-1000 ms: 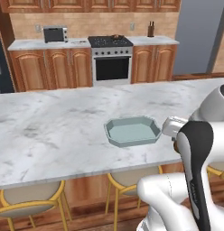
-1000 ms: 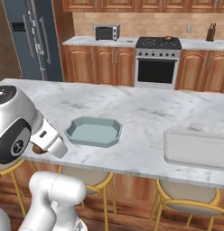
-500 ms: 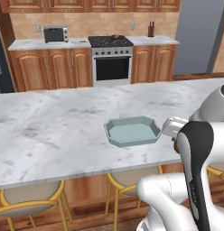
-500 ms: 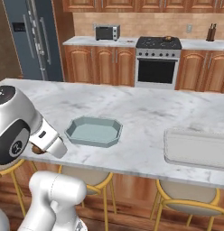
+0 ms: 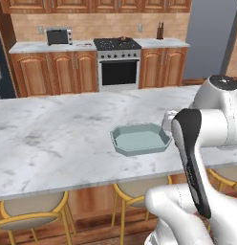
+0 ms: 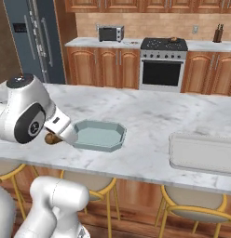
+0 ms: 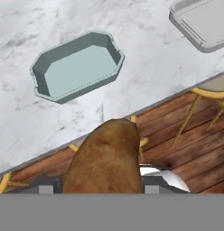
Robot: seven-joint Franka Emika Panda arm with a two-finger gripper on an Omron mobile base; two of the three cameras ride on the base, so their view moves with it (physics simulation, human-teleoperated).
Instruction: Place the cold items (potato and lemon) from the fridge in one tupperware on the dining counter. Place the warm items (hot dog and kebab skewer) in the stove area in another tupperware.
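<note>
A brown potato (image 7: 107, 158) sits between the jaws of my gripper (image 7: 105, 182), which is shut on it. In the right base view the potato (image 6: 52, 138) shows just below the white wrist, left of the blue-green octagonal tupperware (image 6: 98, 135). That tupperware (image 7: 75, 67) lies empty on the marble dining counter (image 5: 53, 139), ahead of the potato, which hangs over the counter's front edge. The same tupperware (image 5: 141, 139) shows beside my forearm. A second, grey-white tupperware (image 6: 203, 153) stands empty further right on the counter, and its corner (image 7: 202, 22) shows in the hand view. Lemon, hot dog and kebab skewer are out of view or too small to tell.
Yellow-framed stools (image 6: 187, 209) stand under the counter's front edge. Across the aisle are the stove (image 5: 118, 45) with a small brown thing on top, a toaster oven (image 5: 58, 35), wooden cabinets and the dark fridge (image 6: 33, 42).
</note>
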